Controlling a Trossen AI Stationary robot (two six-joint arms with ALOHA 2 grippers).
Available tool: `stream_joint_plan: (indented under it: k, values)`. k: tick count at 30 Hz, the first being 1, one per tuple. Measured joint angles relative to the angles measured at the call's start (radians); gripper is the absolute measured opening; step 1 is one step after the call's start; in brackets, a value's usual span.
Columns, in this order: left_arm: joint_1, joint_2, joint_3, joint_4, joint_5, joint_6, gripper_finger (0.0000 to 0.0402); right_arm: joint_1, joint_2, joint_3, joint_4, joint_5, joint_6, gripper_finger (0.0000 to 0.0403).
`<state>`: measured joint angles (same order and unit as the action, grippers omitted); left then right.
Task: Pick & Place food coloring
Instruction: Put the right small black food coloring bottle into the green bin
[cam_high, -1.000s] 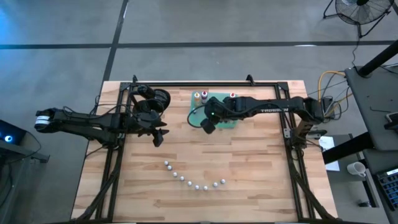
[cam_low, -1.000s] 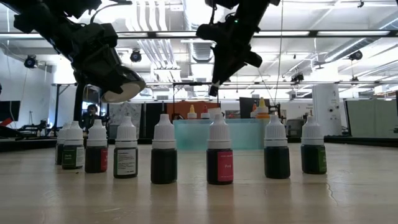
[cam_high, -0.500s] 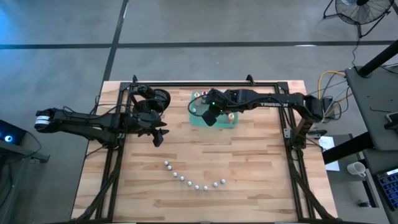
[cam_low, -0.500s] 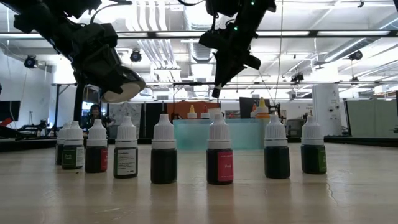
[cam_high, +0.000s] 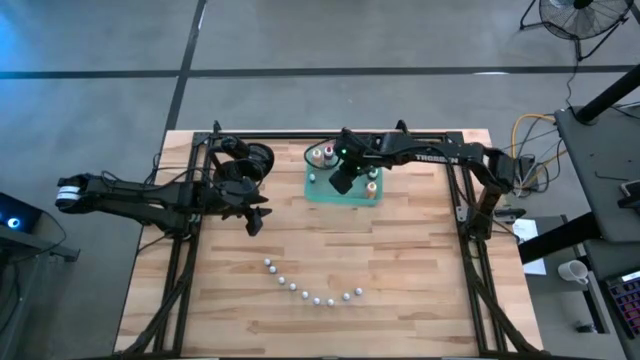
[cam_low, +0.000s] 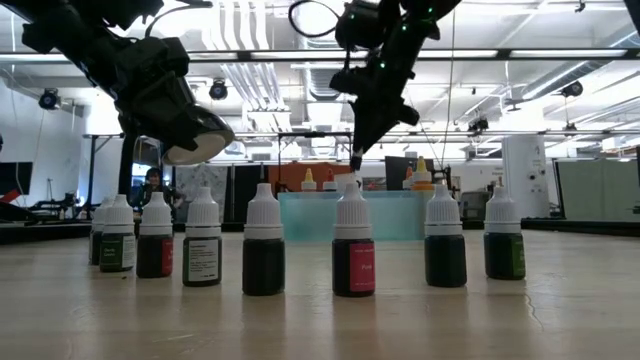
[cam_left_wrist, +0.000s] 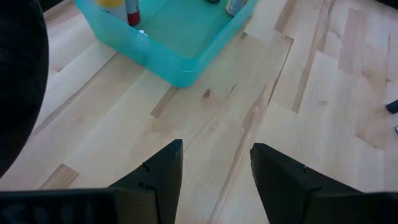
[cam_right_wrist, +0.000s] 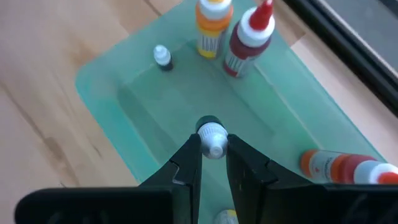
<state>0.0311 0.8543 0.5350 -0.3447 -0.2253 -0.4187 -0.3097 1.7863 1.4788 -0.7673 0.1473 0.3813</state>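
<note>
Wooden table (cam_high: 400, 290) under both arms. Green tray (cam_high: 322, 192) near the far edge, holding several bottles. Above it, right gripper (cam_right_wrist: 214, 149) clamped on a small white-capped bottle (cam_right_wrist: 212, 138). Left gripper (cam_left_wrist: 214, 165) over bare wood, fingers apart, empty. Curved row of small bottles (cam_high: 312, 293) near the front edge.

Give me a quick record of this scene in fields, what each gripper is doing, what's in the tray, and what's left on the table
right gripper: shut on a small white-capped bottle, held above the green tray
left gripper: open, empty, over bare wood beside the tray
in tray: orange bottle and red bottle upright, one small bottle upright, one orange-and-red bottle upright
on table: curved row of small bottles near the front edge
task state: held bottle not yet released
</note>
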Motion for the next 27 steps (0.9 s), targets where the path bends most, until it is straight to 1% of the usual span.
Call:
stream_joint_plan:
  k: [3, 8, 9, 11, 13, 15, 17, 20, 24, 27]
  values:
    - [0.0, 0.0, 0.0, -0.001, 0.0, 0.0, 0.0163, -0.009, 0.034, 0.0, -0.008, -0.002, -0.031, 0.0052]
    - [0.0, 0.0, 0.0, 0.0, 0.0, 0.003, 0.0163, -0.043, 0.094, -0.001, -0.014, -0.002, -0.035, 0.0052]
    - [0.0, 0.0, 0.0, -0.001, -0.003, 0.033, 0.0163, -0.053, 0.103, -0.001, -0.011, -0.002, -0.034, 0.0052]
    - [0.0, 0.0, 0.0, 0.0, -0.019, 0.157, 0.0163, -0.075, 0.119, -0.001, -0.008, -0.008, -0.022, 0.0052]
    - [0.0, 0.0, 0.0, 0.001, -0.025, 0.274, 0.0163, -0.103, 0.135, -0.001, -0.001, -0.037, -0.015, 0.0052]
    - [0.0, 0.0, 0.0, 0.0, -0.026, 0.34, 0.0163, -0.131, 0.156, 0.006, -0.009, -0.052, 0.004, 0.0052]
    - [0.0, 0.0, 0.0, 0.0, -0.026, 0.353, 0.0163, -0.156, 0.18, 0.02, -0.012, -0.073, 0.015, 0.0052]
    - [0.0, 0.0, 0.0, 0.002, -0.027, 0.335, 0.0163, -0.18, 0.223, 0.058, -0.015, -0.077, 0.014, 0.0052]
    - [0.001, 0.0, 0.0, 0.009, -0.035, 0.326, 0.0163, -0.192, 0.277, 0.136, -0.026, -0.077, -0.005, 0.0052]
    - [0.001, 0.0, 0.0, 0.012, -0.036, 0.324, 0.0163, -0.193, 0.327, 0.212, -0.068, -0.072, -0.04, 0.0052]
